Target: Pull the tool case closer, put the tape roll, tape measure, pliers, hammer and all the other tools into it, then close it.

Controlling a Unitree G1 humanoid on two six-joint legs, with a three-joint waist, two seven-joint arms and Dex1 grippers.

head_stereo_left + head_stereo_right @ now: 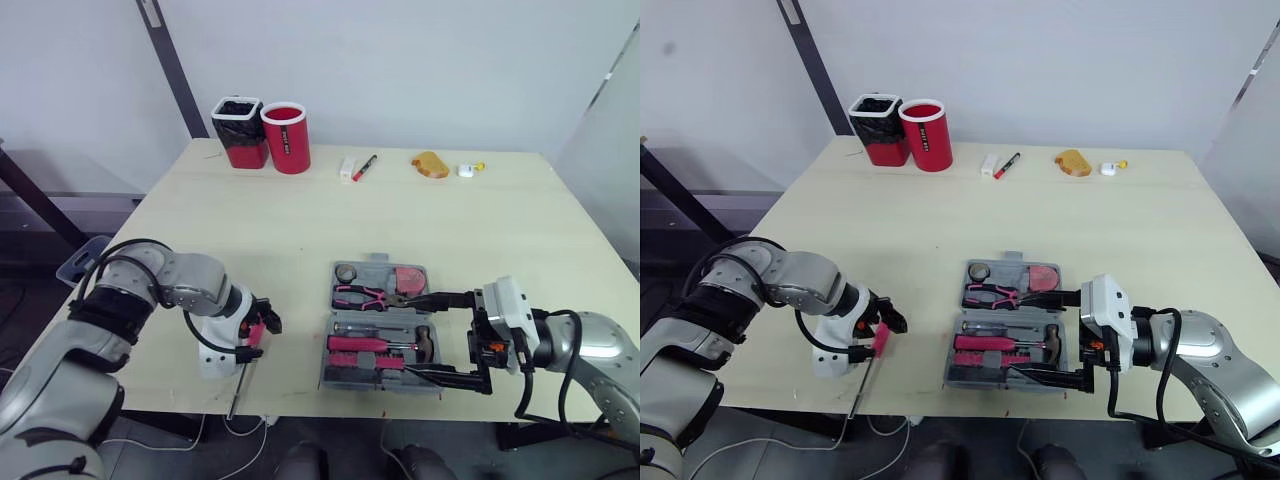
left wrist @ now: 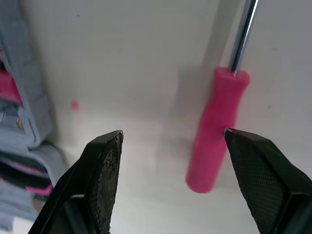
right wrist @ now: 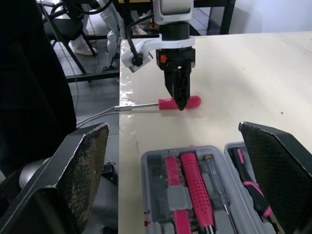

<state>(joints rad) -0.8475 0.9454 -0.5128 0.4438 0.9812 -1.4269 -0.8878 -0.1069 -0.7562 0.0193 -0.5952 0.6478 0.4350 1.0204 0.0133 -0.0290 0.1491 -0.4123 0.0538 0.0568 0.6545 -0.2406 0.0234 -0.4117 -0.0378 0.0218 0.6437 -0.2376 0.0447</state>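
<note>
Near the table's (image 1: pixel 300 220) front edge, the left gripper (image 2: pixel 173 136) hangs partly open and empty over the pink-handled screwdriver (image 2: pixel 217 122), left of the open tool case (image 1: pixel 378 272). The right gripper (image 1: pixel 415 335), open wider, reaches over the case from its right. Step in hand appears to be the screwdriver pickup. Next move: descend, centre the handle, close.

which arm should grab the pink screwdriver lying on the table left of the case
Left. The left gripper hangs open right over the screwdriver, its handle between the fingers. The right gripper is spread open around the tool case, on the side away from the screwdriver.
</note>
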